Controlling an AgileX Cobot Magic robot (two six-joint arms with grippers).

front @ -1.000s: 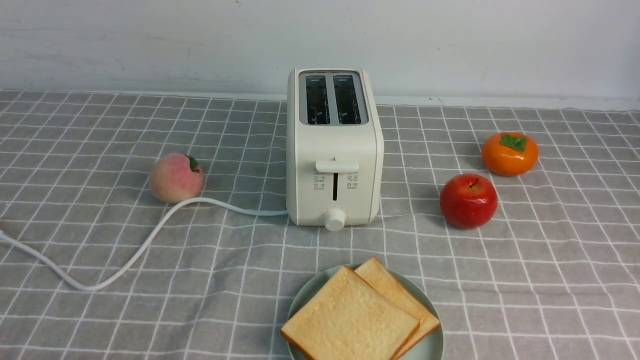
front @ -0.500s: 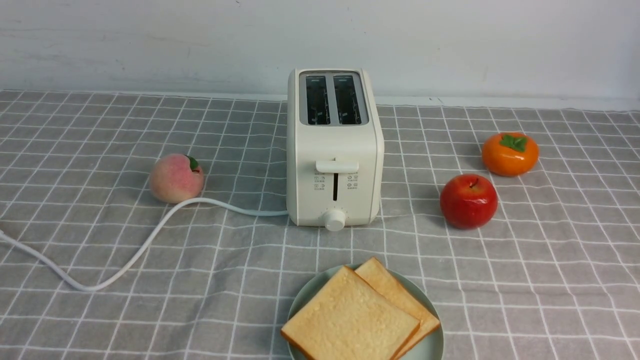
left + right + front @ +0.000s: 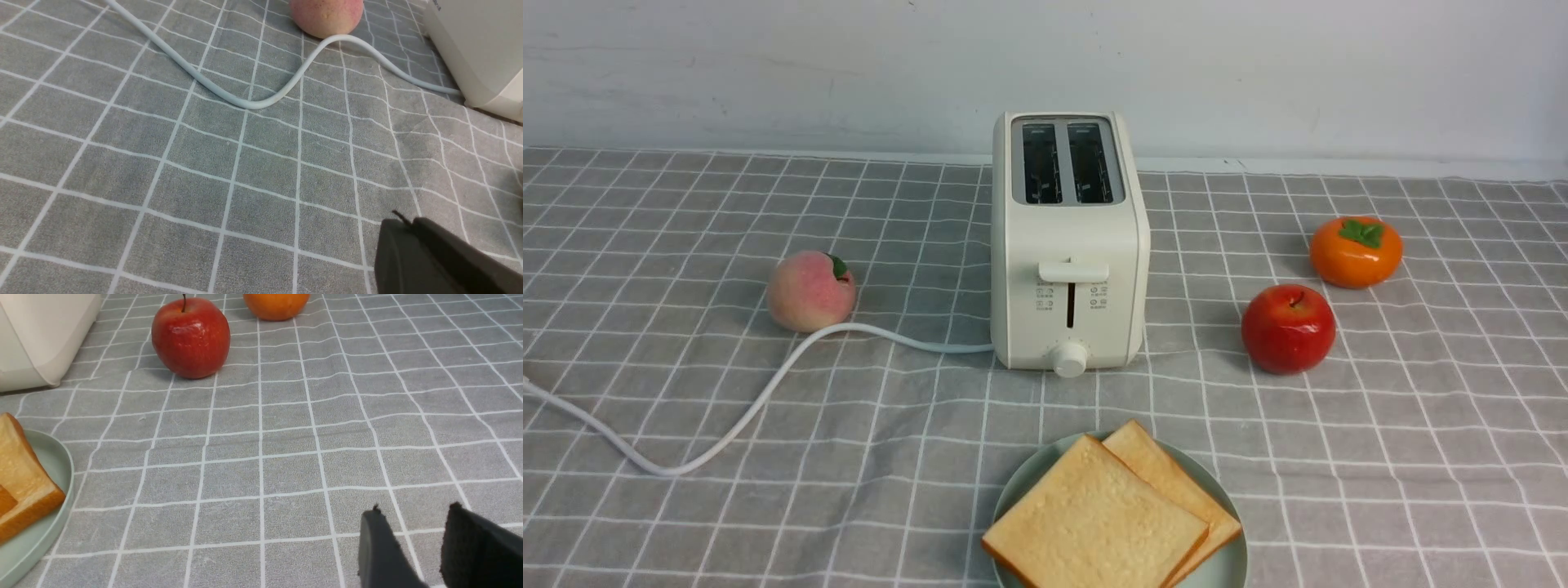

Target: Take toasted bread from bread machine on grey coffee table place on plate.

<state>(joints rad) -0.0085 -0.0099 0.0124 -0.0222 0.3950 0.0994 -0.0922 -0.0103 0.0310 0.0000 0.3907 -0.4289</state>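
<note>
on the plate (image 3: 1229, 567), front view, both slices of toasted bread (image 3: 1094, 523) lay stacked, unchanged from earlier frames; bread machine (image 3: 1068, 245) slots empty; no arm visible. left wrist view: left gripper (image 3: 402, 222) closed, empty, near the cord (image 3: 245, 102). right wrist view: right gripper (image 3: 412, 516) partly open, empty, well apart from the bread, which was cut off at the frame edge.

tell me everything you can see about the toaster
The toaster is a cream-white, smooth plastic-looking box with rounded corners, standing upright on the grey checked cloth near the wall. Its two top slots look empty. The front carries a lever raised at the top of its slit, small printed icons and a round knob. A white cord leaves its left side.
</note>
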